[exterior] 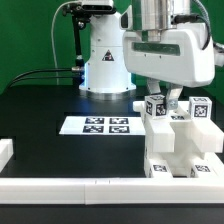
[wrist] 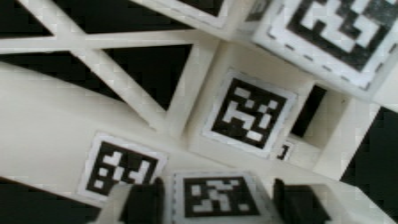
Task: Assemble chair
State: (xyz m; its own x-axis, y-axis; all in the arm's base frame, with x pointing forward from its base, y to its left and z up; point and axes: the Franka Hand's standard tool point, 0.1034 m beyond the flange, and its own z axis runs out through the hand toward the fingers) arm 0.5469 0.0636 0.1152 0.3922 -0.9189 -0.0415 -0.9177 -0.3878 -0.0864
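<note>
The white chair parts [exterior: 180,140], each with black marker tags, stand clustered at the exterior view's right. My gripper [exterior: 165,97] hangs over the top of this cluster. In the wrist view the gripper [wrist: 231,188] has its two dark fingers [wrist: 178,198] on either side of a small white tagged chair part [wrist: 217,196], and it is opening around it. Beyond it lie a white lattice piece [wrist: 107,60] and more tagged white faces [wrist: 249,110]. The underside of the part between the fingers is hidden.
The marker board [exterior: 100,125] lies on the black table at the centre. A white rail [exterior: 70,185] runs along the front edge and a short white block [exterior: 5,152] sits at the exterior view's left. The arm's base [exterior: 105,60] stands behind.
</note>
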